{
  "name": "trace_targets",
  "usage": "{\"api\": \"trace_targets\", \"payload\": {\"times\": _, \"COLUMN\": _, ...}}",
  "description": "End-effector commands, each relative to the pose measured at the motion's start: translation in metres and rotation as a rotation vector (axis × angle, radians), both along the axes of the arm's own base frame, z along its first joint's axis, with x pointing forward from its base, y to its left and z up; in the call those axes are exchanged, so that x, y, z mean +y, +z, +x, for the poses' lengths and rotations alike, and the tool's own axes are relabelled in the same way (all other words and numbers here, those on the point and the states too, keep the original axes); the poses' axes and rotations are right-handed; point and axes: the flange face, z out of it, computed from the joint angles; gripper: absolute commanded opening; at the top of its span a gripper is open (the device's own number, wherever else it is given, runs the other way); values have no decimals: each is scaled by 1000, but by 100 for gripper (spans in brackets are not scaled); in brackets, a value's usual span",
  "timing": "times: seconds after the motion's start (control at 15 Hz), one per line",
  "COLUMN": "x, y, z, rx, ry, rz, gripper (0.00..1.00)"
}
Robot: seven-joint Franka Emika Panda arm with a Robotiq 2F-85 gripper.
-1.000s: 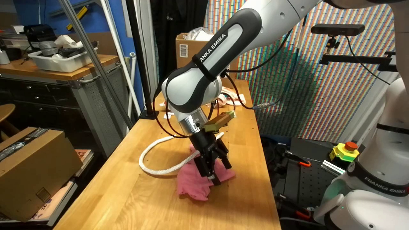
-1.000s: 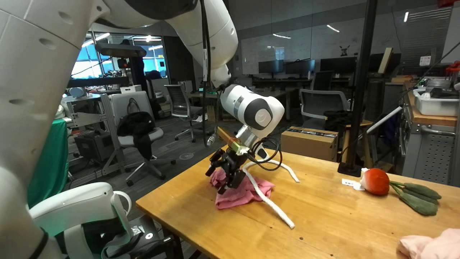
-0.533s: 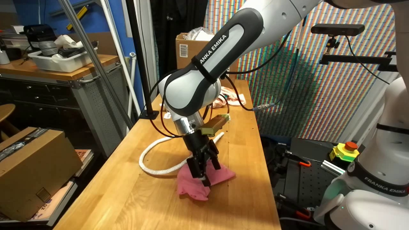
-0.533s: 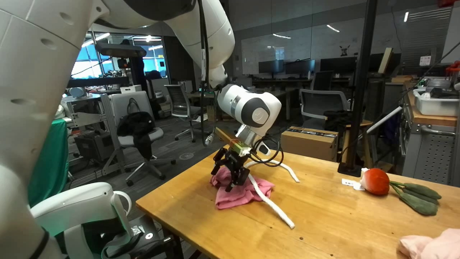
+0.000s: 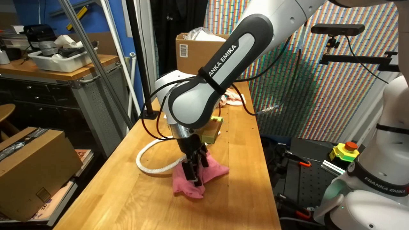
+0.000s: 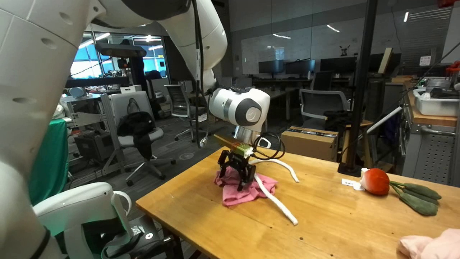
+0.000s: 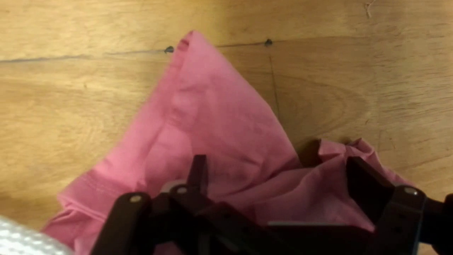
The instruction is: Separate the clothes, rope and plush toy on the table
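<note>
The clothes point(image 5: 215, 171), a crumpled pink garment, lie on the table under my gripper point(image 5: 200, 174) and fill the lower middle of the wrist view. In that view the gripper point(image 7: 276, 157) stands open, its fingertips wide apart over pink folds. It points nearly straight down at the clothes point(image 6: 233, 197) and appears to touch them. The white rope point(image 5: 150, 170) loops beside the garment, and a stretch of the rope point(image 6: 278, 205) runs off its side; part of it is hidden behind the gripper. The plush toy point(image 6: 375, 181), red-orange with green leaves, lies well apart.
A pale pink cloth point(image 6: 436, 246) lies at the table's far end. Beside the toy are white tags point(image 6: 352, 184) and a black post point(image 6: 354, 158). A cardboard box point(image 5: 191, 51) stands beyond. Cables point(image 6: 271, 145) hang off the wrist.
The gripper has come down onto the clothes and turned more upright. Clothes and rope have shifted slightly along with it. The jaws have stayed open.
</note>
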Motion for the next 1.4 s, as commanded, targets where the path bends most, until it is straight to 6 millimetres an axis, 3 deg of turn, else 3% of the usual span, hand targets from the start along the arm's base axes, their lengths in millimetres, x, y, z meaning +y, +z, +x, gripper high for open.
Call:
{"api": "trace_targets", "payload": {"times": 0.0, "x": 2, "y": 11, "z": -2, "rx": -73, "ry": 22, "rz": 1, "gripper": 100}}
{"api": "trace_targets", "payload": {"times": 0.47, "x": -14, "y": 0, "z": 5, "rx": -58, "ry": -17, "rz": 10, "gripper": 100}}
{"api": "trace_targets", "payload": {"times": 1.0, "x": -29, "y": -13, "z": -2, "rx": -14, "ry": -38, "rz": 19, "gripper": 100}}
{"api": "trace_targets", "payload": {"times": 1.33, "x": -42, "y": -32, "z": -6, "rx": 56, "ry": -68, "rz": 20, "gripper": 100}}
